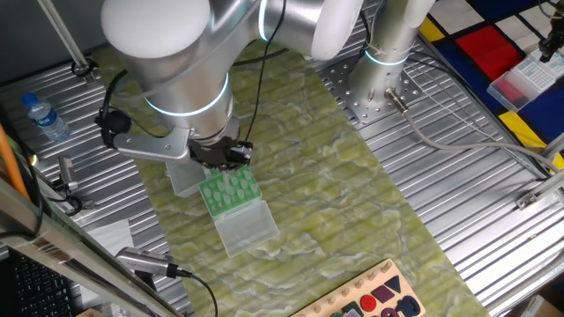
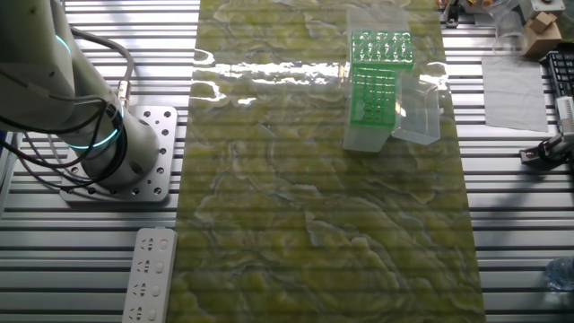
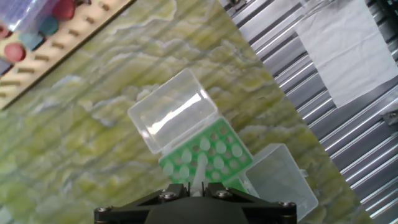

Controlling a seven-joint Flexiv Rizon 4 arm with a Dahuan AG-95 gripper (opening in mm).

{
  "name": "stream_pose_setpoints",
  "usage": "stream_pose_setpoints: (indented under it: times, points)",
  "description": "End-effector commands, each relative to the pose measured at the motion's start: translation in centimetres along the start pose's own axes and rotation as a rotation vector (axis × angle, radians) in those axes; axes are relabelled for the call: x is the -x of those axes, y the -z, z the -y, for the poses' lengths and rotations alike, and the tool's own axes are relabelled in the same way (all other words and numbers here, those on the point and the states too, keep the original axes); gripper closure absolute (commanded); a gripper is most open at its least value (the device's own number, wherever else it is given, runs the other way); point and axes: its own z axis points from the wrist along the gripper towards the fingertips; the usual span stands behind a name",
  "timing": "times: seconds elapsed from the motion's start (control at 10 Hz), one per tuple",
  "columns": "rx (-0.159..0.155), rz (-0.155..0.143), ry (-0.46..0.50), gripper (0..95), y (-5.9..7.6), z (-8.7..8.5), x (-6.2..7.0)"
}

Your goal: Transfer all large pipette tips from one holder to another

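Gripper (image 3: 200,185) of mine hangs high above the green rack (image 3: 208,155), closed on one large pipette tip (image 3: 201,169); other tips (image 3: 219,149) sit in the rack; its clear lid (image 3: 174,112) lies open on the desk (image 3: 81,137).

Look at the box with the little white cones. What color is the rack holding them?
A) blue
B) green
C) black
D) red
B: the rack under the pale pipette tips is bright green in all three views, with a clear lid flipped open beside it.
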Motion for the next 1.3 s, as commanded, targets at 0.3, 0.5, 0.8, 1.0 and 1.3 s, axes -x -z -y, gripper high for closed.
stream_pose_setpoints:
  times: [0.3, 0.5, 0.8, 1.0, 1.3]
  points:
    - [-0.023, -0.028, 0.101, 95.0, -0.8, -0.4, -1.6]
    - [-0.024, -0.044, 0.160, 95.0, -1.2, -0.6, -2.4]
    - [-0.026, -0.055, 0.192, 95.0, -1.5, -0.8, -3.0]
    - [-0.021, -0.048, 0.185, 95.0, -1.4, -0.8, -2.9]
    - [-0.017, -0.038, 0.164, 95.0, -1.2, -0.8, -2.6]
